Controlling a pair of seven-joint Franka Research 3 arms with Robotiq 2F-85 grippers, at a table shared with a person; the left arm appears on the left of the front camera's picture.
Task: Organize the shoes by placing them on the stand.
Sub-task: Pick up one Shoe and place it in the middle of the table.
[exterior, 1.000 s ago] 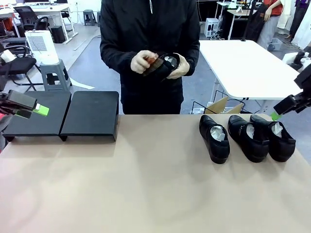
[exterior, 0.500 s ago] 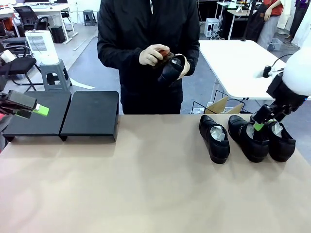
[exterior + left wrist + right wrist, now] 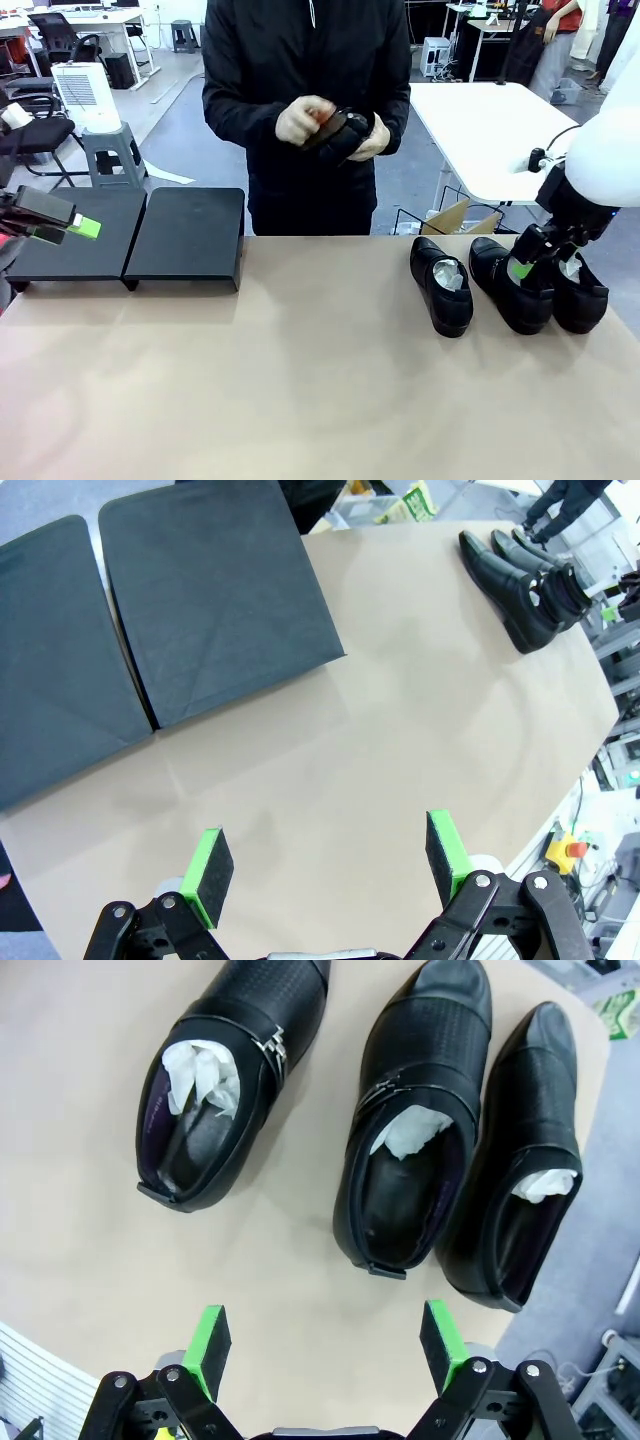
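Note:
Three glossy black shoes stand side by side on the table's right part: one, a middle one and an outer one, each stuffed with white paper. A person at the far side holds a fourth shoe in both hands with a small reddish-brown brush on it. The black stand sits at the far left in two sections. My right gripper hovers open just above the middle shoe, fingers apart, touching nothing. My left gripper hangs open on the near side of the stand.
Bare tan tabletop spans the space between the stand and the shoes. A white table, a cardboard box and a stool stand beyond the far edge.
My right arm swung in from the right edge, moving left and down to above the middle shoe. The person's hands shifted the held shoe. The left arm stayed still.

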